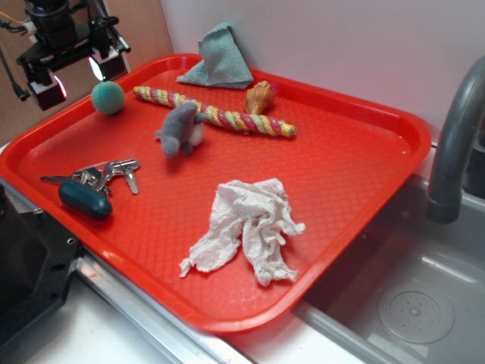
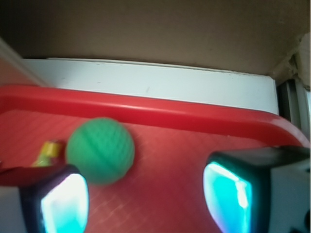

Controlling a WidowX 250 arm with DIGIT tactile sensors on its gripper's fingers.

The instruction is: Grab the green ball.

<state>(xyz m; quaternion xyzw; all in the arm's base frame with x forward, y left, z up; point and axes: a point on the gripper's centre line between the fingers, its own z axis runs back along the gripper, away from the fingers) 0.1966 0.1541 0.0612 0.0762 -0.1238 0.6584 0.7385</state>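
Note:
The green ball (image 1: 108, 97) rests on the red tray (image 1: 356, 144) near its far left rim. In the wrist view the green ball (image 2: 100, 150) lies just ahead of the left finger, off to the left of the gap, and nothing is between the pads. My gripper (image 1: 76, 76) hangs above and to the left of the ball, over the tray's rim, and stands open. Seen from the wrist, the gripper (image 2: 146, 199) has its two glowing pads (image 2: 65, 204) wide apart over bare tray (image 2: 165, 160).
On the tray lie a striped rope toy (image 1: 220, 117), a grey plush toy (image 1: 180, 129), a shell (image 1: 259, 97), a teal cloth (image 1: 218, 59), keys with a dark teal fob (image 1: 85, 199) and a crumpled white cloth (image 1: 246, 227). A sink with a grey faucet (image 1: 455, 144) sits to the right.

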